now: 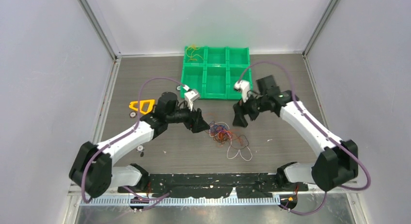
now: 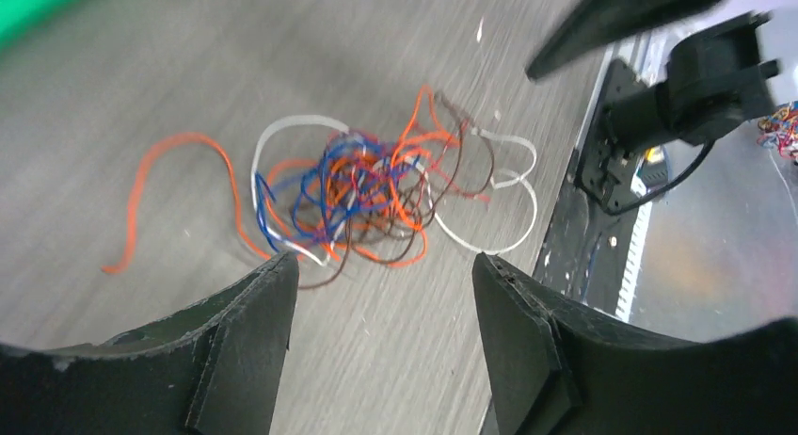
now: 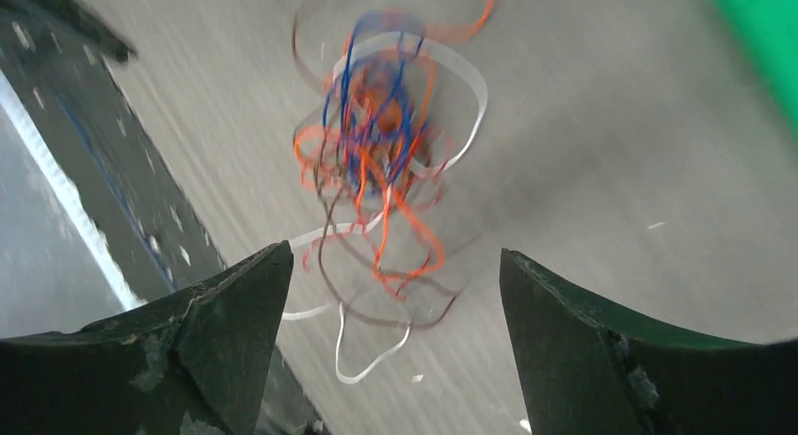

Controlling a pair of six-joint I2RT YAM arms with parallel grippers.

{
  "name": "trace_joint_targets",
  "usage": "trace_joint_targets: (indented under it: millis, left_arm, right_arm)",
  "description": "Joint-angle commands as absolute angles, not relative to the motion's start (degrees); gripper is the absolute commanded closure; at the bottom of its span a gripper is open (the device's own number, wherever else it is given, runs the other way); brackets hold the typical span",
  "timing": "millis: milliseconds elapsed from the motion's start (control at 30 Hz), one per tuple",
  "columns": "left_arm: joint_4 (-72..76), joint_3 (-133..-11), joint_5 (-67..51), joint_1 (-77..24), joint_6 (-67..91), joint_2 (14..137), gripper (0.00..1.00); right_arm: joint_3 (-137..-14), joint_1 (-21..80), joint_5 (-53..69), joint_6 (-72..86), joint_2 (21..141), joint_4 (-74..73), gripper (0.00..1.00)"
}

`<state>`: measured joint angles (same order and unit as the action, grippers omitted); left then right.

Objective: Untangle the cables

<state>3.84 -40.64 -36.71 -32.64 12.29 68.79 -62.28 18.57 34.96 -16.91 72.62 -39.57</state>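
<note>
The cables (image 1: 223, 132) lie on the table as one tangle of orange, blue, brown, red and white wires, with white loops (image 1: 240, 149) trailing toward the near edge. My left gripper (image 1: 201, 123) hovers just left of the tangle and my right gripper (image 1: 240, 118) just right of it. In the left wrist view the tangle (image 2: 362, 195) sits beyond the left gripper (image 2: 384, 262), which is open with only bare table between its fingers. The right wrist view shows the tangle (image 3: 381, 143), blurred, ahead of the open right gripper (image 3: 395, 254); nothing is gripped.
A green tray (image 1: 216, 71) with several compartments stands at the back; a yellow wire (image 1: 193, 52) lies in its far-left compartment. A yellow-orange triangular piece (image 1: 142, 106) lies left of the left arm. Small round bits (image 1: 140, 148) dot the table.
</note>
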Motion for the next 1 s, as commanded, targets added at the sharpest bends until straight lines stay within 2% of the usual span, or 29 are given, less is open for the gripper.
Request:
trace_joint_targets:
  millis: [0,167,367,400,500,533,633,667,800,967]
  left_arm:
    - [0.17,-42.63,-38.47,-33.43,17.68,77.1,0.3]
    - [0.51,-46.73,-36.83,-33.55,19.39,85.82,0.29]
    - [0.28,-52.02,-35.17,-33.57,22.6,95.85,0.3]
    - [0.33,-52.83,-34.76,-33.69,23.57,97.24,0.32]
    - [0.59,-54.31,-34.65,-33.92,25.94,100.67,0.44]
    - [0.91,-54.39,-35.15,-33.9,26.03,101.21,0.55]
    - [1.24,-53.9,-39.36,-32.93,25.78,100.46,0.95]
    - [1.67,-53.05,-40.43,-32.09,26.25,99.17,1.0]
    - [-5.13,-48.82,-38.59,-26.91,22.36,88.76,1.0]
    - [-18.28,-44.77,-34.66,-17.57,13.28,77.42,1.0]
  right_arm:
    - [-59.06,23.82,28.26,-26.45,78.43,-45.49,0.13]
    - [-59.82,26.47,28.71,-22.56,87.34,-40.29,0.14]
    - [-59.64,28.05,30.09,-21.83,95.62,-37.73,0.25]
    - [-59.14,28.18,29.47,-21.76,96.02,-37.01,0.31]
    - [-58.6,28.29,27.42,-21.5,96.83,-35.9,0.51]
    - [-58.35,28.3,26.52,-21.46,96.62,-35.91,0.59]
    - [-57.49,28.0,25.14,-22.22,93.64,-37.65,0.7]
    - [-57.31,27.5,24.83,-22.87,92.7,-38.25,0.75]
    - [-55.9,23.6,22.3,-26.33,85.47,-42.98,0.93]
    - [-56.63,15.07,19.61,-32.56,80.07,-50.87,0.95]
